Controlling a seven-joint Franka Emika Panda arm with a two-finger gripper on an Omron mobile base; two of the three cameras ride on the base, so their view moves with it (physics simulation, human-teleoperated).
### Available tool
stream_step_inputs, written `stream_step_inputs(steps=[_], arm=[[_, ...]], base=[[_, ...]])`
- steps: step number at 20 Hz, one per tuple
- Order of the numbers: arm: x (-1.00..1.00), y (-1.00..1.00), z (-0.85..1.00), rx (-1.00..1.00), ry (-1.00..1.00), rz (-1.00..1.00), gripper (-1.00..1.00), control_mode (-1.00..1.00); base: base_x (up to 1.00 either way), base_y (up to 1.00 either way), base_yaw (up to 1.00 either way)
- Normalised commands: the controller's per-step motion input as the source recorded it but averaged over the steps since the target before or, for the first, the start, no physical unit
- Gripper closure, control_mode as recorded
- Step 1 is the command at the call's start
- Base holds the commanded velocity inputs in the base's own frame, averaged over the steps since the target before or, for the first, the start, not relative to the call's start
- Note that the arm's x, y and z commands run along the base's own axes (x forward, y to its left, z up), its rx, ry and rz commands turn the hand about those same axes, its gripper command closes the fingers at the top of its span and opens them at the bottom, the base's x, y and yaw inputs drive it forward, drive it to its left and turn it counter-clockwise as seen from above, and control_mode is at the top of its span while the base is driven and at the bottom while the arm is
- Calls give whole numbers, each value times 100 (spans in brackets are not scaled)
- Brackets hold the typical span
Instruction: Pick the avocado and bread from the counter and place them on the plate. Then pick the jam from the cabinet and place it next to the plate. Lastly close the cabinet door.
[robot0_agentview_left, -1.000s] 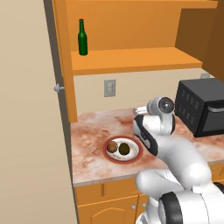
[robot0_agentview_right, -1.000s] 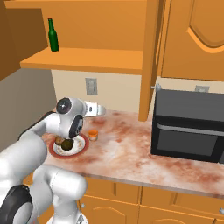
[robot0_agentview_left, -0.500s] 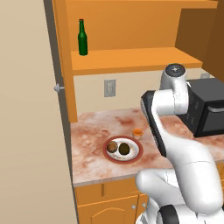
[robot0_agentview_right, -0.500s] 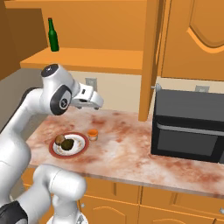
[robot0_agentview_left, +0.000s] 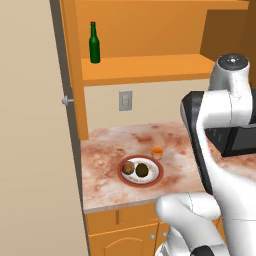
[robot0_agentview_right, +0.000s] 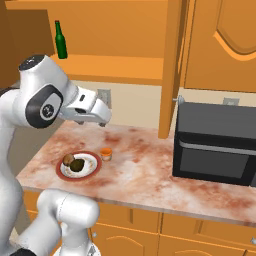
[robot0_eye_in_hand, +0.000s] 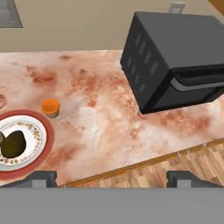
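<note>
While the plate holds both foods and the jam stands beside it, only the door remains, and the risks are listed from largest item to smallest. Cabinet (robot0_agentview_left: 145, 45): open, orange shelf exposed, green bottle (robot0_agentview_left: 93, 42) upright at the shelf's left end; its door (robot0_agentview_right: 171, 65) hangs edge-on toward the base in the right base view, reaching down near the counter beside the microwave; a swing that starts on the wrong face would push it wider rather than shut, and a hard push could glance off the thin edge. Microwave (robot0_agentview_right: 216, 142): just beside the door's lower end; an arm sweeping low to reach the door could strike its top or side. Counter (robot0_agentview_right: 145, 170): mottled worktop carrying everything below the arm. Gripper (robot0_agentview_right: 102, 116): raised well above the counter, apart from every item, carrying nothing; the fingers (robot0_eye_in_hand: 43, 177) stand wide apart at the bottom of the hand view; descending again on the way across could clip the jar. Plate (robot0_agentview_left: 152, 176): near the front edge, holding avocado (robot0_agentview_left: 143, 170) and bread (robot0_agentview_left: 129, 168) side by side, touching or nearly so; a knock to the rim could roll either ball off. Jam (robot0_agentview_left: 157, 152): upright, just beside the plate's far rim; small and squat, likely toppled or shoved by any low pass.
</note>
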Motion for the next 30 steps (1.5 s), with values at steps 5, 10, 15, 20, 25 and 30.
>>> stream_step_inputs(steps=[5,10,15,20,25,30], arm=[[-100,35,37,-6,-52,12,-100,-100],[-100,25,5,-6,-78,14,-100,-100],[-100,16,53,0,-68,16,-100,-100],[-100,41,71,0,-50,16,-100,-100],[-78,69,31,-3,-49,16,-100,-100],[-51,40,18,-5,-33,8,-100,-100]], base=[[0,0,0],[0,0,0],[0,0,0],[0,0,0],[0,0,0],[0,0,0]])
